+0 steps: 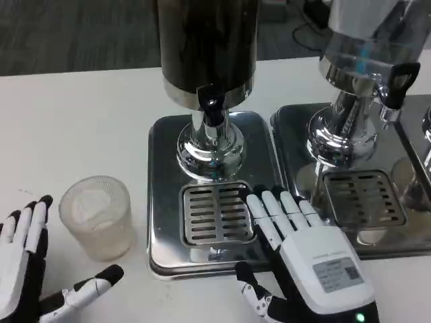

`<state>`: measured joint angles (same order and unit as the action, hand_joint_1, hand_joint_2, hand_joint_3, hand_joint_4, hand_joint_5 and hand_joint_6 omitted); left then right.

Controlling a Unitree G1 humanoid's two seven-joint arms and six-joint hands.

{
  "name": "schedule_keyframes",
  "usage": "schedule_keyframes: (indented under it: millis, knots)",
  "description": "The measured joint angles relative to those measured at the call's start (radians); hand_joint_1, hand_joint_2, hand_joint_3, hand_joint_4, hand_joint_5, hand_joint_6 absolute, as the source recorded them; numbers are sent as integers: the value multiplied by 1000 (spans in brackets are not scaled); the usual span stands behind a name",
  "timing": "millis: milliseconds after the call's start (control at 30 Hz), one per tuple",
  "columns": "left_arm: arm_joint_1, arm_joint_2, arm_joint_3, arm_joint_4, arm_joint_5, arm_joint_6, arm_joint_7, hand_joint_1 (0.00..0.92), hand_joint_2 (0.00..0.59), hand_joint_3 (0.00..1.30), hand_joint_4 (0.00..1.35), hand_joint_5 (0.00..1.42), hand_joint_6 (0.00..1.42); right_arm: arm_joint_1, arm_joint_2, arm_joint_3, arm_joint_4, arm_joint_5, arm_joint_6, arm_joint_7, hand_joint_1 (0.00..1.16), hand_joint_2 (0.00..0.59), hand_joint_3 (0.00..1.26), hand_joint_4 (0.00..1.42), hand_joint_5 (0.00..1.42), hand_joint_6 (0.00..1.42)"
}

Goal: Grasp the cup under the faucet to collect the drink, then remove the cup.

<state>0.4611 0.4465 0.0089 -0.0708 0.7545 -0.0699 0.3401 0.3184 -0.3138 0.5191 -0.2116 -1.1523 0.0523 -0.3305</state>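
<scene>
A frosted translucent cup [96, 217] stands upright on the white table, left of the dispenser's steel base. The dark drink dispenser [207, 47] has a black faucet [212, 110] above a slotted drip grate [217, 213]; nothing stands on the grate. My left hand [30, 276] lies open at the bottom left, fingers spread, a short way from the cup and not touching it. My right hand [306, 259] rests open over the right edge of the steel base [161, 195], fingers pointing toward the grate.
A second dispenser [367, 74] with its own steel tray and grate [363, 197] stands to the right. Bare white table [74, 128] stretches to the left and behind the cup.
</scene>
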Motion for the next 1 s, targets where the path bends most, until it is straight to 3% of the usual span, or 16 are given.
schedule_keyframes:
  millis: [267, 533, 733, 1000]
  knots:
    - [-60, 15, 63, 54, -91, -90, 16, 0, 0, 0, 0, 0, 0, 3, 10, 3, -9, -9, 20, 8, 429, 462, 0, 0, 0, 49]
    - [-132, 28, 96, 252, -208, -328, 51, 0, 0, 0, 0, 0, 0, 25, 33, 11, -15, -31, 41, 7, 432, 463, 0, 0, 0, 59]
    - [-196, 37, 92, 464, -235, -469, 92, 0, 0, 0, 0, 0, 0, 36, 46, 19, -14, -45, 61, 2, 434, 464, 0, 0, 0, 75]
    - [-267, 36, 41, 624, -227, -520, 131, 2, 0, 0, 0, 0, 0, 38, 52, 35, -15, -58, 72, 0, 435, 464, 0, 0, 0, 79]
